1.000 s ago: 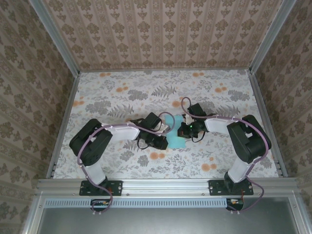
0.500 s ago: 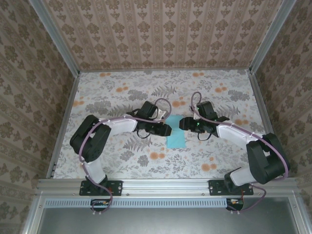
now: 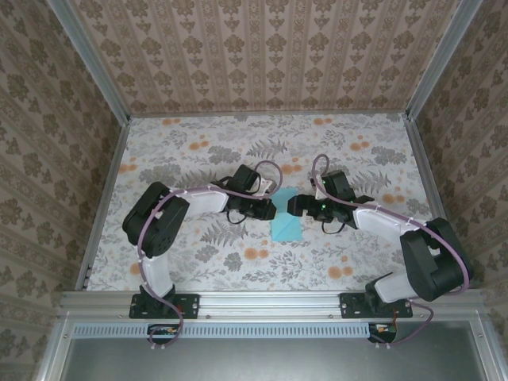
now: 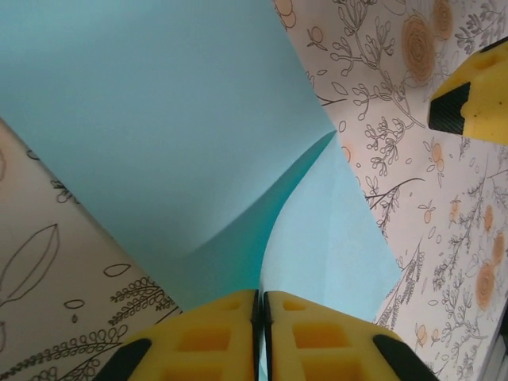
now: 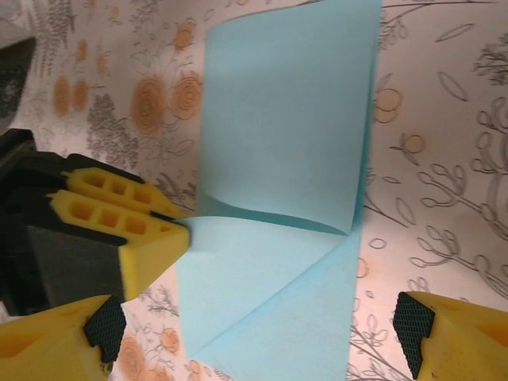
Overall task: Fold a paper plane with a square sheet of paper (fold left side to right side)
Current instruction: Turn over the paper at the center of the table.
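Near the middle of the desk (image 3: pixel 182 159), the left pincer (image 4: pixel 260 305) is clenched on the partly folded square sheet of paper (image 5: pixel 286 119), the right pincer (image 5: pixel 258 325) released, straddling it.

My left arm (image 3: pixel 194 198) climbs from its base, bends at the elbow and stretches rightward toward the middle. My right arm (image 3: pixel 381 218) mirrors it: it folds far out on its own side, then reaches leftward. My two wrists point at each other, close but not touching. On my left gripper (image 4: pixel 260 321) the yellow fingers (image 4: pixel 206 333) are pressed flat together, pinching an edge of the paper (image 4: pixel 159 119). My right gripper (image 5: pixel 258 337) hangs low with its jaws spread wide, one yellow fingertip out at each side.
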You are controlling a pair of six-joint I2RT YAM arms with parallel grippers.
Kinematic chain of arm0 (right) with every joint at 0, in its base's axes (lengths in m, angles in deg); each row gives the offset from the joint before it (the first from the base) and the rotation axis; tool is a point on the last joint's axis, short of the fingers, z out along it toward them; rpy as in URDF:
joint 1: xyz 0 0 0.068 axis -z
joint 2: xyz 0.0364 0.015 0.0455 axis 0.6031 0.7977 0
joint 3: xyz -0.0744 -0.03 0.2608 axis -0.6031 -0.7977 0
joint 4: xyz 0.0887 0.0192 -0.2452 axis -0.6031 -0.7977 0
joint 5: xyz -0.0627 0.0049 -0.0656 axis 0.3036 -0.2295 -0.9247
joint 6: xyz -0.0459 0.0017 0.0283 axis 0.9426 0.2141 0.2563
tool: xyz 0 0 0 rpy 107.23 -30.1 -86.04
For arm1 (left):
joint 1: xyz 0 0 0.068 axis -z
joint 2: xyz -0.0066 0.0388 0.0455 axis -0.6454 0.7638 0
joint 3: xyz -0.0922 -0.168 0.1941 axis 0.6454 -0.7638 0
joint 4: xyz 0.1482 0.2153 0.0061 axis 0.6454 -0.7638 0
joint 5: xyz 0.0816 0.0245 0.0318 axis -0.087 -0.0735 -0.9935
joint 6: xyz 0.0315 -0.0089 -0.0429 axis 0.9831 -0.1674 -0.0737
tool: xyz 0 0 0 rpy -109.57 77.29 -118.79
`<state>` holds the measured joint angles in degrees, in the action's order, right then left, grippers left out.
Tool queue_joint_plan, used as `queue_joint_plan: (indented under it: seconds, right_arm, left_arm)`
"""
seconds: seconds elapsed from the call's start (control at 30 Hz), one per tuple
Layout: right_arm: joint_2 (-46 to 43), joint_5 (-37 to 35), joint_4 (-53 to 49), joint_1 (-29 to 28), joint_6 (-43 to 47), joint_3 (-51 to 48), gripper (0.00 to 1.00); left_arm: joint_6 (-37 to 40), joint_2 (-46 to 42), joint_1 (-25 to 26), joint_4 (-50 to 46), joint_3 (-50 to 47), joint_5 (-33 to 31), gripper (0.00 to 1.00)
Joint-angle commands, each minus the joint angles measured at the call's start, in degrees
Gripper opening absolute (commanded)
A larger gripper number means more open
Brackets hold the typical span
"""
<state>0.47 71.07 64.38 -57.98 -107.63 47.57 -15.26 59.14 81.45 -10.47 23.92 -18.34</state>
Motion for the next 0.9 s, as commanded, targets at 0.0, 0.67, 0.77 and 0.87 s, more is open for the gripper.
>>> queue_joint_plan:
  seconds: [0.0,0.67,0.77,0.87]
  right_arm:
    - [1.17,4.86,3.07,-0.33,-1.77,-0.27,0.88]
    - [12.83,10.38,9.66,-3.75,-6.29,5.22,0.19]
    - [11.34,9.8,9.16,-3.48,-4.91,6.05,0.08]
    - [8.97,9.78,8.3,-2.59,-2.76,6.91,0.07]
  left_arm:
    - [0.98,-3.19,-0.09,-0.35,-1.72,-2.03,0.11]
    - [-1.3,-6.49,-1.13,2.98,-4.52,-4.0,0.27]
    - [-3.45,-9.47,-2.51,5.65,-6.8,-4.5,0.36]
    - [-5.88,-13.3,-4.42,8.86,-9.87,-4.54,0.5]
